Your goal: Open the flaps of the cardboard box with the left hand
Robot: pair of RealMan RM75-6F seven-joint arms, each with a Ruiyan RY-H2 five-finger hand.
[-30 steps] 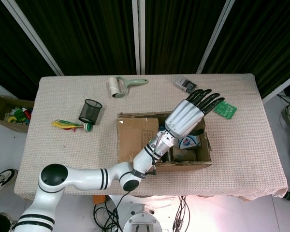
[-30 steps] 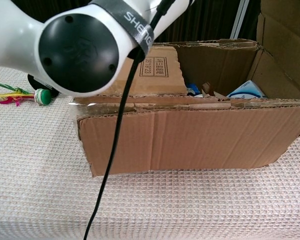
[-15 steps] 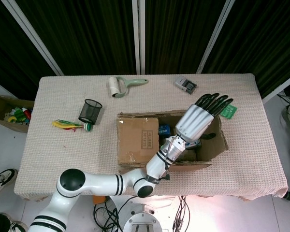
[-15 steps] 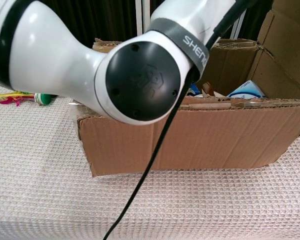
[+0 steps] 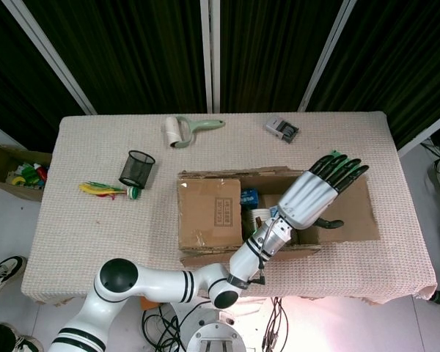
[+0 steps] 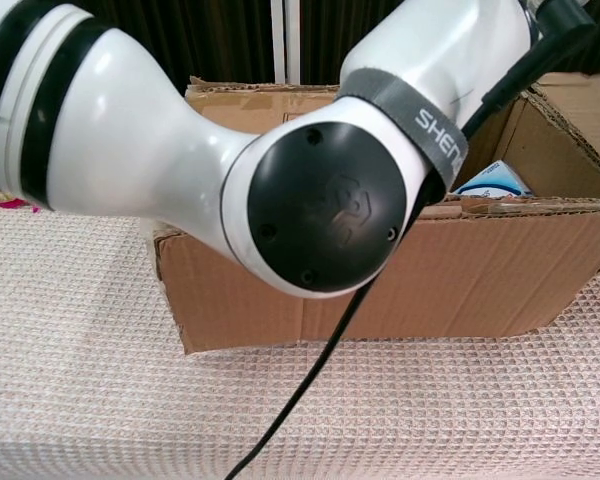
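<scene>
The cardboard box (image 5: 205, 257) stands on the table's near middle. Its left flap (image 5: 209, 213) still lies shut over the left half. The right flap (image 5: 352, 216) is folded outward, almost flat. My left hand (image 5: 317, 194) hovers over the box's right side with fingers stretched out over that flap, holding nothing; whether it touches the cardboard cannot be told. Blue packets (image 5: 251, 196) show inside the box. In the chest view my left arm's elbow (image 6: 330, 210) hides part of the box (image 6: 400, 285), and the right flap (image 6: 585, 105) shows at the top right. The right hand is out of sight.
A black mesh pen cup (image 5: 136, 169) and a feathered toy (image 5: 106, 190) lie left of the box. A lint roller (image 5: 183, 130) and a small grey device (image 5: 281, 130) sit near the far edge. On the floor at left stands another carton (image 5: 11, 170).
My left hand moved right and slightly toward me. The right flap swung from upright to leaning out, then down almost flat. The elbow now fills more of the chest view.
</scene>
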